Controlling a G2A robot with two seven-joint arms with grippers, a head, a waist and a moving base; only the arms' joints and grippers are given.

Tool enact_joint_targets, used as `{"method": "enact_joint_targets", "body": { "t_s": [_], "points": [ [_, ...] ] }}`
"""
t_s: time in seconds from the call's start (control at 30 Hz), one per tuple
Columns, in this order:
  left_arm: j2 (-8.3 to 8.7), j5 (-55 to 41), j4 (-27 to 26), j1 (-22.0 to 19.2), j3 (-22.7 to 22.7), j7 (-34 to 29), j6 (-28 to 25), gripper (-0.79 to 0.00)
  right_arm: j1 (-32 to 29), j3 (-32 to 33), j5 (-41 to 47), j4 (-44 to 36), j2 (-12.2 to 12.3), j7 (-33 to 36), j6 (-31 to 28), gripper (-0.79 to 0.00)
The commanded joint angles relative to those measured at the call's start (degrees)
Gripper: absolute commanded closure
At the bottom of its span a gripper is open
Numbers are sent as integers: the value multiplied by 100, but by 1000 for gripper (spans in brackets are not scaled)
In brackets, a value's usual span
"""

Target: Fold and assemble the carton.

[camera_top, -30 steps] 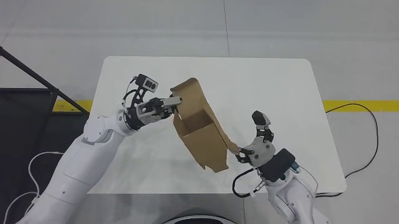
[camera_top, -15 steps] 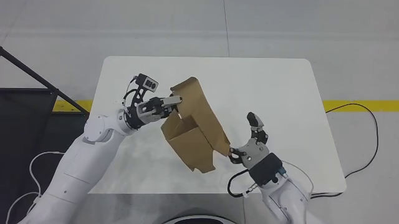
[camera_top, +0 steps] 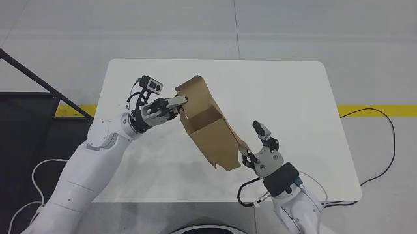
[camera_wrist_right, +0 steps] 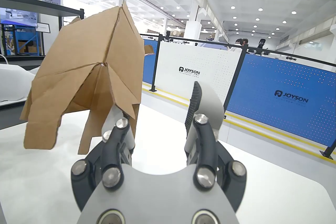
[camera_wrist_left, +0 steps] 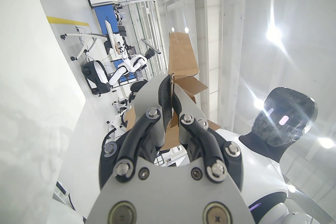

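White arms (camera_top: 85, 169), black cables (camera_top: 244, 193); left claw (camera_wrist_left: 172, 89) & right claw (camera_wrist_right: 157, 104) silver w/ black linkages (camera_wrist_right: 203, 141), ribbed pads (camera_wrist_right: 193, 101), screws (camera_wrist_right: 201, 119).

Carton (camera_top: 207, 130) tilted over the middle of the table (camera_top: 293, 90), between two grippers: the left gripper (camera_top: 177, 103) clamps its edge on the side toward the left edge, the right gripper (camera_top: 253, 145) sits just beside a lower flap, toward the near edge.

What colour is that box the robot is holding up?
The carton is plain brown cardboard, no pattern visible; the right wrist view shows it best.
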Motion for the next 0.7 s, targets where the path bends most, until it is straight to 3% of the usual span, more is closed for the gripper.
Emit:
{"method": "enact_joint_targets", "body": {
  "t_s": [0.0,0.23,0.67],
  "points": [
    [-8,15,-2,9,-16,12,14,0,-4,6,2,-2,-3,11,3,-406],
    [-42,65,-31,29,-57,28,79,0,3,-3,-83,-35,-15,91,-18,-493],
    [-104,146,-27,47,-128,10,139,0,27,-3,-3,-120,-38,184,-172,-468]
  ]
}}
